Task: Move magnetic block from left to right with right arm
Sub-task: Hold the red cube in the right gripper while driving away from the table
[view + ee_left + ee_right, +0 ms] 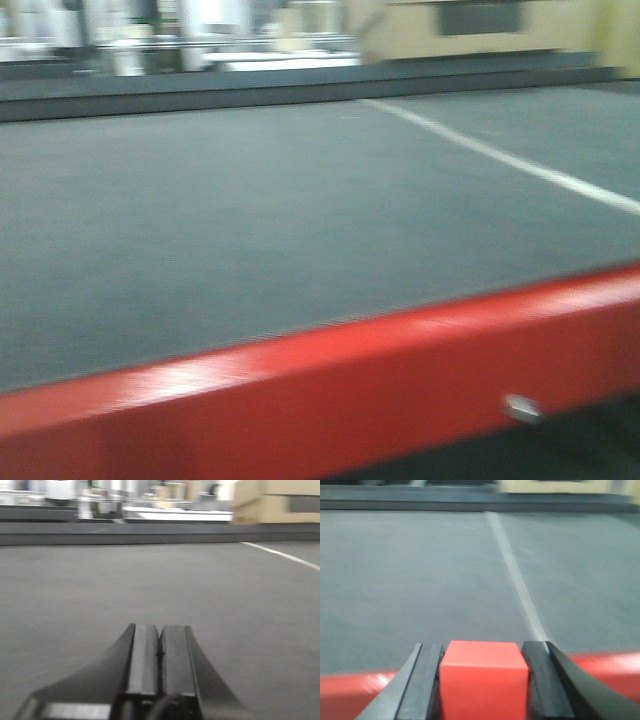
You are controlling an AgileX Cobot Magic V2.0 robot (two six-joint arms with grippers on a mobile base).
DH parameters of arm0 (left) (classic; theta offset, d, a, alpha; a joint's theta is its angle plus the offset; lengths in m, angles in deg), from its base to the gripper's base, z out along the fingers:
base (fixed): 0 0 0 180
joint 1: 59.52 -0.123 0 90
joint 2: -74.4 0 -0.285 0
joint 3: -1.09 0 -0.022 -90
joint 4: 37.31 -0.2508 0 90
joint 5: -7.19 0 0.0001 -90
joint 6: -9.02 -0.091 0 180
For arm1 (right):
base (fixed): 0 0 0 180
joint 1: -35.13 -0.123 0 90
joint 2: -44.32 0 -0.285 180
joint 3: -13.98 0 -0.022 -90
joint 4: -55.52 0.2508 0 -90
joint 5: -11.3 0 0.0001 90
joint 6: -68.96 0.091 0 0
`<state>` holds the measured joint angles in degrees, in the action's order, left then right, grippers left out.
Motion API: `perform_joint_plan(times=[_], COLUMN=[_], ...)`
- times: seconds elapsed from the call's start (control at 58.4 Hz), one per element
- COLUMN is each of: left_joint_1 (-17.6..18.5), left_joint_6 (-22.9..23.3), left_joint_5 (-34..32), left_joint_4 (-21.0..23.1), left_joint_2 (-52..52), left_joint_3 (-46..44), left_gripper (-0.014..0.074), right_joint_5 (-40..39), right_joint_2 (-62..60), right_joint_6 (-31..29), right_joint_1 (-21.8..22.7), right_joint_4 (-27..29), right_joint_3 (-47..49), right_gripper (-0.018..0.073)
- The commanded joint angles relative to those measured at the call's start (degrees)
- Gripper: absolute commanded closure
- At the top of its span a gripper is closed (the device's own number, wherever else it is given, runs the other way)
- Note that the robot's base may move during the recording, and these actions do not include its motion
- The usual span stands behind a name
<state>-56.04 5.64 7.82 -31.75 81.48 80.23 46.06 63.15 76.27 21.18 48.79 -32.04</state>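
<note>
Grey matting fills every view, edged at 6 o'clock by a red rail in all but the left wrist view, with a white line running toward 12. The right gripper is clamped on the magnetic block, so pickup looks done; the carry rightward and the release are left. The left gripper sits idle, jaws together.

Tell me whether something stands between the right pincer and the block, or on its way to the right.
Nothing visible does. The right pincer grips the block directly, and the mat to the right of the white line looks bare.
</note>
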Motion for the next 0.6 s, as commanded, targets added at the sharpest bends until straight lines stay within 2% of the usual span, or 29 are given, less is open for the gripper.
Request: perform_joint_plan(times=[0.0,0.583], left_joint_1=[-0.03,-0.03], left_joint_6=[0.4,0.4], left_joint_5=[-5.23,-5.23], left_joint_4=[0.26,0.26], left_joint_2=[-0.72,-0.72], left_joint_3=[0.38,0.38], left_gripper=[0.0722,0.0722], right_joint_5=[-4.67,-4.67], right_joint_2=[0.65,0.65], right_joint_6=[-0.53,-0.53], right_joint_1=[0.39,0.39], right_joint_4=[-0.44,-0.44], right_joint_3=[1.46,1.46], right_gripper=[0.0323,0.0323])
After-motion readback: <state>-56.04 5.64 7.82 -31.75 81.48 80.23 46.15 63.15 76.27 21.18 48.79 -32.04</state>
